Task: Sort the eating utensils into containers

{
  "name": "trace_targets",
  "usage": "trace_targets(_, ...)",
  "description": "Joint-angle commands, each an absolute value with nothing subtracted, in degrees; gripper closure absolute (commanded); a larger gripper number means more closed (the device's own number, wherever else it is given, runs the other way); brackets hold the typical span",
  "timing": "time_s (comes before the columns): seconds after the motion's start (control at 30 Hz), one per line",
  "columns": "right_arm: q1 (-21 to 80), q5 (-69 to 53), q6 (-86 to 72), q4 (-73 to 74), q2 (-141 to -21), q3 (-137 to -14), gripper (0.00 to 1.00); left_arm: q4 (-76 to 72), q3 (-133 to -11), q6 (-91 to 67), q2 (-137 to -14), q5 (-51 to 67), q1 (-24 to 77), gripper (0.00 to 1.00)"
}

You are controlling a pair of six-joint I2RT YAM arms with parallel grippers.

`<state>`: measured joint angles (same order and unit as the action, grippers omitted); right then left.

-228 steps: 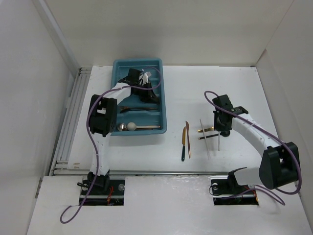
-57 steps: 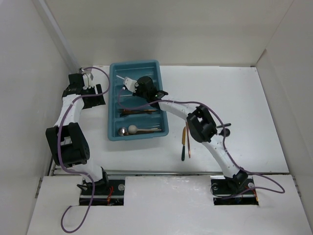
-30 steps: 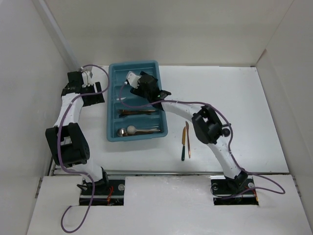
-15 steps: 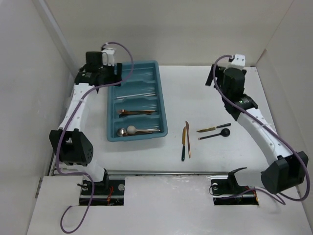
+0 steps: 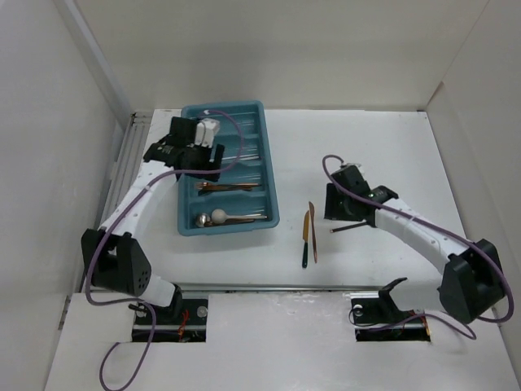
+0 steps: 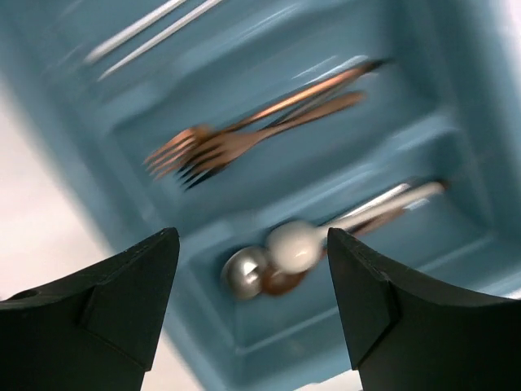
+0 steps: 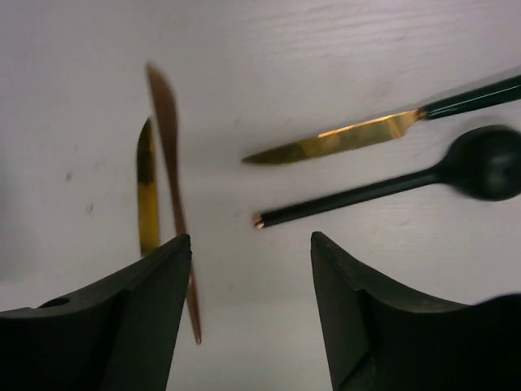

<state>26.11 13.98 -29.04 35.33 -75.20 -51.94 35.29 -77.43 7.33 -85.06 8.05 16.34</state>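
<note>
The teal-blue rectangular plastic cutlery tray lies in the upper left of the top view, with its long side running from the far wall toward the arms. Only a narrow strip separates its left rim from the metal rail along the left wall. On its right side a broad stretch of the white table reaches to the right wall.

The left gripper hangs over the tray with its jaws apart and holds nothing. Its wrist view is blurred. Copper forks lie together in one compartment. In the next compartment, toward the lower edge of the frame, a white-bowled spoon touches a silver spoon. Thin white sticks lie in the upper left.

The right gripper is low over the table, right of centre in the top view. Its jaws are also apart and empty. Just above its fingers lies a slim black spoon. Beyond that is a gold knife with a dark green handle, nearly parallel and not touching. At the left, a long copper knife and a shorter gold-bladed knife lie side by side. I cannot tell whether they touch. In the top view this pair lies between the tray's lower right corner and the right gripper, near the table's lower edge.
</note>
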Motion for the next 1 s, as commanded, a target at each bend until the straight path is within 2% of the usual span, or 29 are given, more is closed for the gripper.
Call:
trace_targets(0.0, 32.77, 11.26, -33.48, 37.71, -73.04, -49.23, 0.37, 34.46, -72.19, 1.77, -77.80, 4.49, 8.82, 0.30)
trace_targets(0.17, 37.79, 12.39, -31.47, 37.79, -76.72, -50.01, 0.46, 32.43, -64.08, -1.05, -73.65, 3.25, 1.33, 0.30)
trace_targets(0.5, 38.41, 8.35, -24.97, 32.87, -84.63, -51.32, 0.45, 29.36, -57.57, -2.20, -73.65, 5.62, -2.02, 0.30)
trace_targets(0.63, 32.81, 6.52, -24.35, 33.65, -87.80, -55.10, 0.43, 28.65, -59.05, -2.81, -74.79, 5.10, -2.02, 0.30)
trace_targets(0.77, 16.84, 6.50, -30.13, 38.23, -89.30, -58.01, 0.30, 26.38, -62.66, -0.81, -76.02, 4.48, -2.02, 0.30)
trace_targets(0.83, 13.03, 6.50, -34.60, 38.23, -88.51, -57.40, 0.20, 24.97, -65.02, 0.61, -76.64, 4.48, -1.33, 0.30)
trace_targets(0.97, 10.20, 9.75, -40.34, 41.30, -86.23, -58.96, 0.17, 22.95, -69.07, 4.73, -78.66, 6.49, 1.92, 0.30)
